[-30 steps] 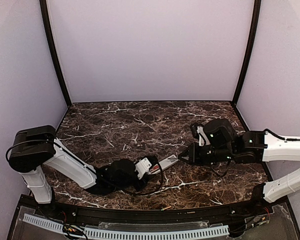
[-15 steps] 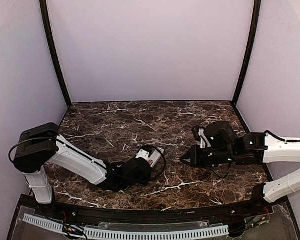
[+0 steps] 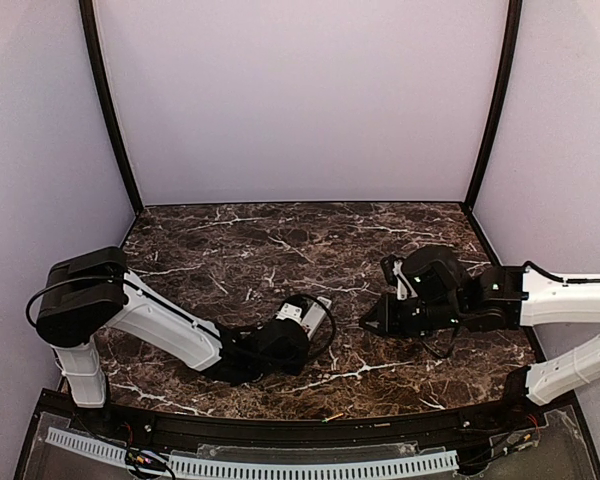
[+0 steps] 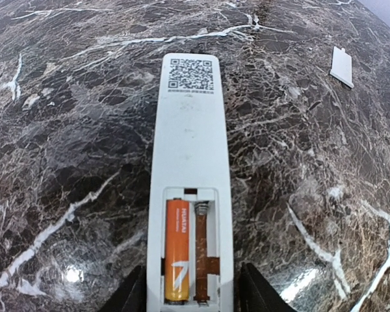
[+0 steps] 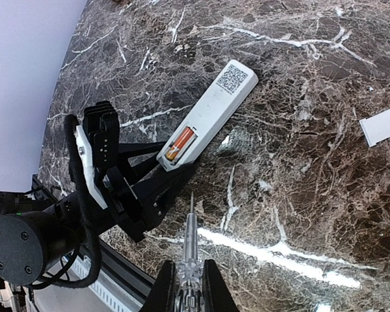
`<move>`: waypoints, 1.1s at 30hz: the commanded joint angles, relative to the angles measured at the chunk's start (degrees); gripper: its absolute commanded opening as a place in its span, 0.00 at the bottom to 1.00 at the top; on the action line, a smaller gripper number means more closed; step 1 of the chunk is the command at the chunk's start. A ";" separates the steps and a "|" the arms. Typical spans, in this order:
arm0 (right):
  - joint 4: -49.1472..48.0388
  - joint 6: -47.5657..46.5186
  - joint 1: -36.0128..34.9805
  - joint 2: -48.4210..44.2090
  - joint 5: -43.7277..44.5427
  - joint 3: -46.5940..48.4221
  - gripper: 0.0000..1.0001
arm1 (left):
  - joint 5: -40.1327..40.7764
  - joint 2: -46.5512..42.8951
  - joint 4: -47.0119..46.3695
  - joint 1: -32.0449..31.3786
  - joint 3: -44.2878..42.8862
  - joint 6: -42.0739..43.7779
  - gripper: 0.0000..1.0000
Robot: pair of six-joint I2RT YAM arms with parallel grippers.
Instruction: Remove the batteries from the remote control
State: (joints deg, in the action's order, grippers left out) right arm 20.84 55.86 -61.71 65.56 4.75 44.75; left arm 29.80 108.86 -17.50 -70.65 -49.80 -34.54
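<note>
**A:** Marble, dark with white veins: the desk (image 4: 65,130). On it the remote control (image 4: 190,175) lies back-up, with its cover piece (image 4: 342,66) off and well apart.

**B:** And the recess (image 4: 201,283)?

**A:** One orange battery (image 4: 177,250) sits in one slot. The other slot is bare, spring and copper strip showing.

**B:** About halfway, I judge. Grippers?

**A:** The left gripper (image 4: 193,286) straddles the remote's near end; clamped or slack, cannot tell. The right gripper (image 5: 190,283) is clenched on a thin grey stick (image 5: 191,227), tip aimed at the recess but short of it.

**B:** Next move, likely: tip under the battery's end, lever it up. The remote must stay pinned or it may skate.
</note>
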 commanded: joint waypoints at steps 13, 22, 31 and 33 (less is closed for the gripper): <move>0.86 0.31 0.59 0.59 0.95 0.78 0.00 | -11.65 0.03 7.79 -0.19 -5.36 3.18 0.58; 1.30 -6.51 3.64 0.04 -4.03 1.08 0.00 | -11.95 -6.32 10.45 0.63 -2.53 11.62 0.55; 1.52 -14.09 7.61 4.40 -12.34 5.06 0.00 | -24.03 -18.01 6.15 9.49 8.47 19.21 0.53; 1.51 -14.97 7.74 6.10 -13.74 6.51 0.00 | -26.00 -18.54 5.22 10.92 9.42 21.71 0.54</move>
State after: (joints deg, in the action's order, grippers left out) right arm 22.76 44.88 -54.61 68.88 -4.60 47.75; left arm 10.09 92.33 -10.66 -62.57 -43.83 -18.81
